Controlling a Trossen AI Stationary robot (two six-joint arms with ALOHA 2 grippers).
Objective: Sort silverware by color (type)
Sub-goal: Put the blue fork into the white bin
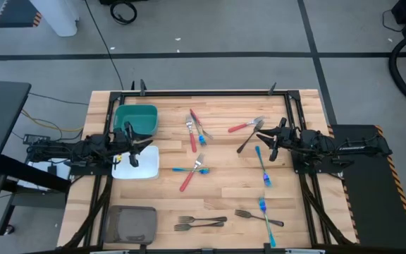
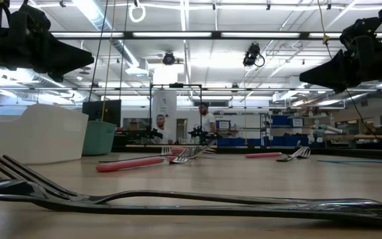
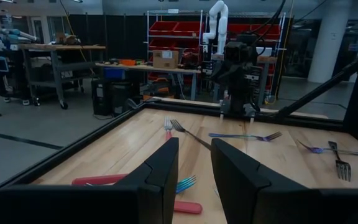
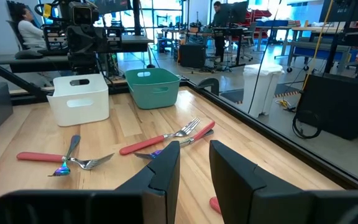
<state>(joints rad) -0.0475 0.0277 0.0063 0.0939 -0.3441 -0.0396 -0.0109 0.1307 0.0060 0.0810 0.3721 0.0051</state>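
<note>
The silverware lies scattered flat on the wooden table (image 1: pixel 224 190). There are red-handled forks (image 1: pixel 193 135) (image 1: pixel 242 128) (image 1: pixel 187 180), blue-handled ones (image 1: pixel 262 166) (image 1: pixel 267 220) (image 1: pixel 186 169), and dark grey forks (image 1: pixel 200 223) (image 1: pixel 258 216) near the front edge. A dark fork (image 1: pixel 248 139) lies in front of my right gripper. My left gripper (image 1: pixel 138 146) hovers level at the table's left, over the bins, open and empty (image 3: pixel 194 180). My right gripper (image 1: pixel 265 144) hovers level at the right, open and empty (image 4: pixel 194 174). Both hang high above the table in the low view (image 2: pixel 78 53) (image 2: pixel 314 74).
Along the table's left side stand a green bin (image 1: pixel 137 117) at the far left, a white bin (image 1: pixel 145 166) beside it and a grey bin (image 1: pixel 131 224) at the near left corner. A black frame (image 1: pixel 203 92) borders the table. People stand in the room beyond.
</note>
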